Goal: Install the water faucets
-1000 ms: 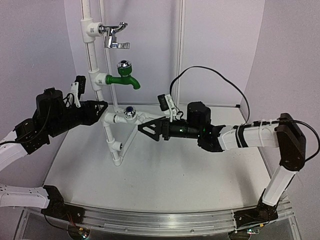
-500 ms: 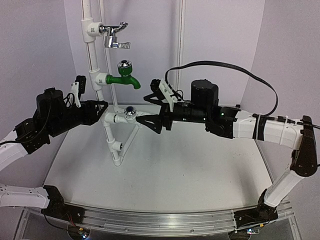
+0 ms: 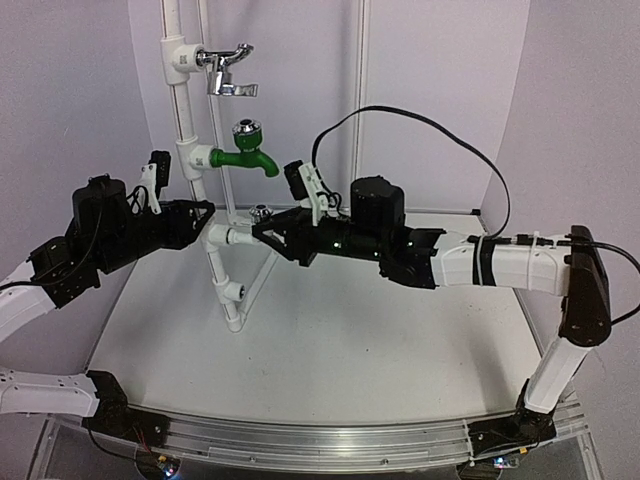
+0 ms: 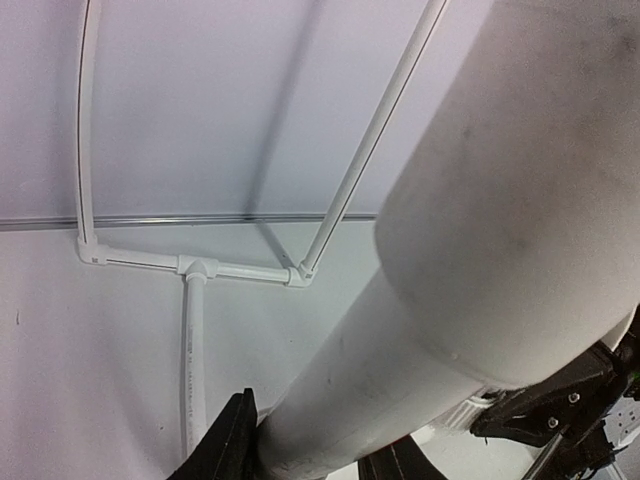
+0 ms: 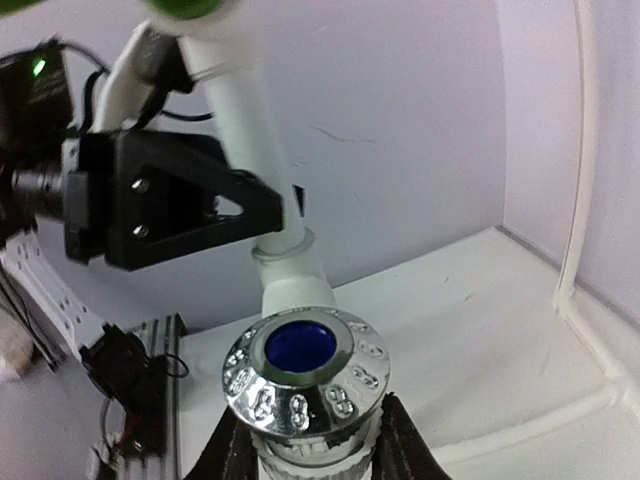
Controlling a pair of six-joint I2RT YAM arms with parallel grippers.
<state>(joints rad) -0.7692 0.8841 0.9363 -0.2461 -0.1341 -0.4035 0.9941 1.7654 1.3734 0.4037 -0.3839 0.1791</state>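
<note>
- While it sits on the pipe (image 3: 228,237) fitting, at 11 o'clock from the middle of the desk (image 3: 350,350), the faucet (image 3: 262,212) is probably light, stiff plastic with a slippery chrome knob (image 5: 305,360).
- Best hold: the white neck under the knob, where the right gripper (image 3: 260,228) pinches it at 9 and 3 o'clock.
- Left gripper (image 3: 208,222) clamps the pipe.

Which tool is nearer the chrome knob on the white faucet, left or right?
Right. The right tool clamps the white faucet just below its chrome knob; the left tool grips the white pipe beside it.
</note>
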